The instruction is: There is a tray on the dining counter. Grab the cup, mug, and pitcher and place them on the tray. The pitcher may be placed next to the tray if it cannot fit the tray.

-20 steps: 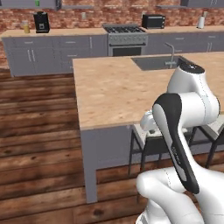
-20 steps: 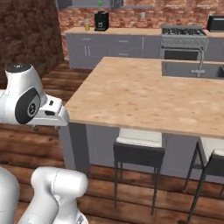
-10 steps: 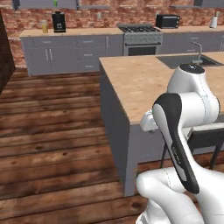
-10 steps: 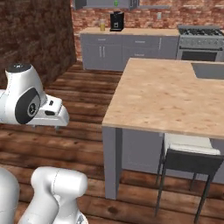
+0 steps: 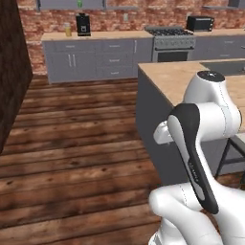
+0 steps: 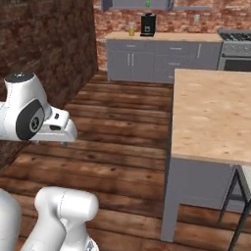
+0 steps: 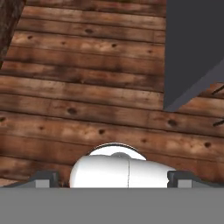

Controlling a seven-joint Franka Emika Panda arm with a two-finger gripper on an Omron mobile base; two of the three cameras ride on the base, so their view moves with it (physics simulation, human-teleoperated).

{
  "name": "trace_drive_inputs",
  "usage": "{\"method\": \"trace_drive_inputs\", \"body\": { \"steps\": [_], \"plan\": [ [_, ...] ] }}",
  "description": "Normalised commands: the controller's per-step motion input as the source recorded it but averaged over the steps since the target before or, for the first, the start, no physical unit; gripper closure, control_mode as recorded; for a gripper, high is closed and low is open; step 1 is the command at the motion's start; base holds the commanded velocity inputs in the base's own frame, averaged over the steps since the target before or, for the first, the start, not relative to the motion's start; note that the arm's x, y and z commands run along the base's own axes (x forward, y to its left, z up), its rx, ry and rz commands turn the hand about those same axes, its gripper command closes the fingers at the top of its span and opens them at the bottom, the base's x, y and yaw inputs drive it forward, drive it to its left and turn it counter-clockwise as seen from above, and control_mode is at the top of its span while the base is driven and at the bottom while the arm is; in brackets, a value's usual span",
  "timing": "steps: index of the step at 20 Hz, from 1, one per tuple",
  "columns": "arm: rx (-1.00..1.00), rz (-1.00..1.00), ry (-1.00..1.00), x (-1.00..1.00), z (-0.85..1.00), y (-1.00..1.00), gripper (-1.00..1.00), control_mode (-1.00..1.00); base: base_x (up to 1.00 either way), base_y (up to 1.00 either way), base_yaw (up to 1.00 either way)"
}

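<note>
- Facing wood floor (image 7: 87, 100) beside dining counter (image 6: 211, 112), arm tucked; gripper (image 7: 112, 178) w/ fingers spread wide, holding nothing.
- Tray, cup, mug, pitcher: none spotted from here; task apparently not begun, all three left to fetch.

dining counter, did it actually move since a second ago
No. The dining counter slid right in the picture together with the back-wall stove; the camera moved with the base.

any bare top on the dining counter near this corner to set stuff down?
Yes: the dining counter is bare from its near corner back toward the stove. The sink takes its far end. The back counter around the coffee machine is more crowded.
</note>
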Motion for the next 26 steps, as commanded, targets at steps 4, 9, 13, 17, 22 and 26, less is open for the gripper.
{"method": "trace_drive_inputs", "body": {
  "steps": [4, 9, 13, 17, 22, 26],
  "plan": [
    [0.00, 0.00, 0.00, 0.00, 0.00, 0.00, -1.00, 1.00, 1.00, 1.00, -0.07],
    [0.00, 0.00, 0.00, 0.00, 0.00, 0.00, -1.00, 1.00, 1.00, 1.00, -0.13],
    [0.00, 0.00, 0.00, 0.00, 0.00, 0.00, -1.00, 1.00, 1.00, 1.00, -0.01],
    [0.00, 0.00, 0.00, 0.00, 0.00, 0.00, -1.00, 1.00, 1.00, 0.73, 0.01],
    [0.00, 0.00, 0.00, 0.00, 0.00, 0.00, -1.00, 1.00, 1.00, 0.21, 0.08],
    [0.00, 0.00, 0.00, 0.00, 0.00, 0.00, -1.00, 1.00, 1.00, 0.00, 0.01]
  ]
}}
